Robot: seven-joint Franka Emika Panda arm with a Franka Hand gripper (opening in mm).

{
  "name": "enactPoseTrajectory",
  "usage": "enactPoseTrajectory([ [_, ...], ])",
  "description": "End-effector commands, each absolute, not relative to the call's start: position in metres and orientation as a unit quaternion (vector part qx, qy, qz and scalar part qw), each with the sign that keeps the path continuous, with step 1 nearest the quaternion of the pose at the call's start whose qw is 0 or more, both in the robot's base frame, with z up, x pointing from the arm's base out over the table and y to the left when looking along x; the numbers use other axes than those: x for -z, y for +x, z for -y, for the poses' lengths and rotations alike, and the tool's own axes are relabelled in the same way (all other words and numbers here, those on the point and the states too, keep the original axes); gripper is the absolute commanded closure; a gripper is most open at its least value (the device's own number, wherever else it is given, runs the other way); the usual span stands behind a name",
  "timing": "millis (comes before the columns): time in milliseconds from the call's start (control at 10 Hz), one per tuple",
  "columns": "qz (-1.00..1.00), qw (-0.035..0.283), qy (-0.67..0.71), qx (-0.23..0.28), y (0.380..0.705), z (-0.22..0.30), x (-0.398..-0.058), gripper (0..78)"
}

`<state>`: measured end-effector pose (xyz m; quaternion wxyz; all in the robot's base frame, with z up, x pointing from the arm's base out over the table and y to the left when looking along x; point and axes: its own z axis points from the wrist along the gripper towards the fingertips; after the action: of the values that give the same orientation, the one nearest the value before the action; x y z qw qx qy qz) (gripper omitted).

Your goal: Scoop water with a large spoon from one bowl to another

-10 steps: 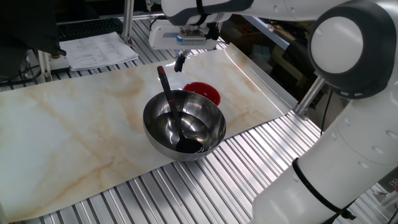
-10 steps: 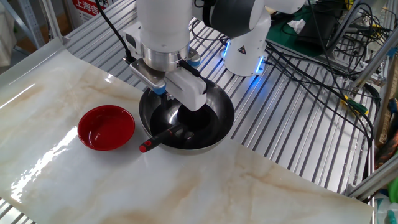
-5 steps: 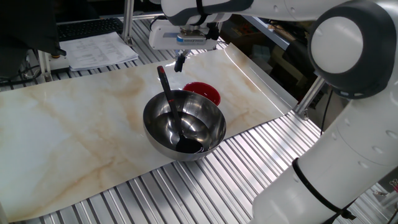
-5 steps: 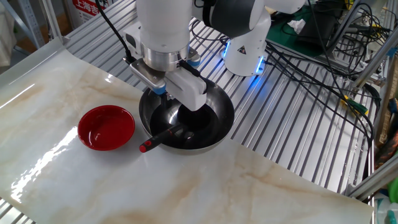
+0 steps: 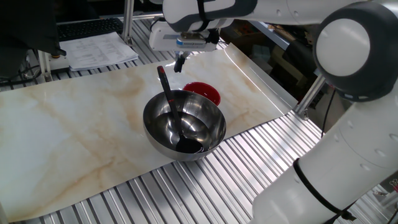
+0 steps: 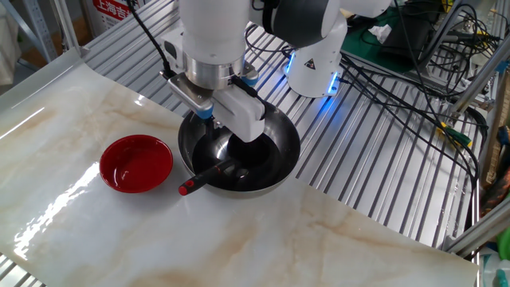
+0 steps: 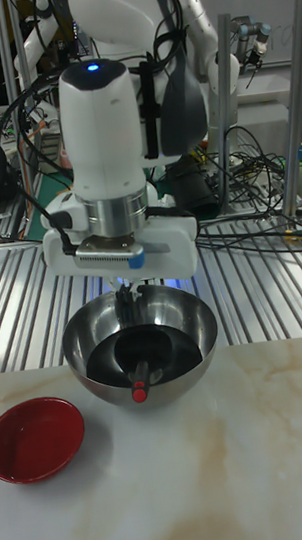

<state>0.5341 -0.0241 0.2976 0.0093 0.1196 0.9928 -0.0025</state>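
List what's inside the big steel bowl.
The steel bowl holds the black ladle: scoop at the bottom, handle leaning over the rim. Water can't be confirmed amid the reflections. In the other fixed view the arm covers part of the interior.

One fixed view looked down across the marble-patterned table (image 5: 74, 124) from beside the arm, the other fixed view looked down from the opposite side toward the robot's base, and the tall fixed view faced the robot low and close (all three shared the steel bowl (image 5: 184, 132) (image 6: 279, 151) (image 7: 186, 362)).

2 bowls – 1 steel (image 5: 184, 124), 1 red (image 6: 135, 163) – 1 ladle (image 5: 169, 102), 1 arm (image 7: 109, 154)
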Motion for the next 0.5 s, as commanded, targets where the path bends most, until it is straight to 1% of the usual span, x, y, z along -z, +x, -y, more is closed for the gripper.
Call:
enactPoseTrajectory([
  [100, -0.994, 0.012, 0.113, 0.002, 0.540, 0.028, -0.288, 77.6],
  [500, -0.994, 0.015, 0.109, -0.002, 0.551, 0.030, -0.270, 77.6],
])
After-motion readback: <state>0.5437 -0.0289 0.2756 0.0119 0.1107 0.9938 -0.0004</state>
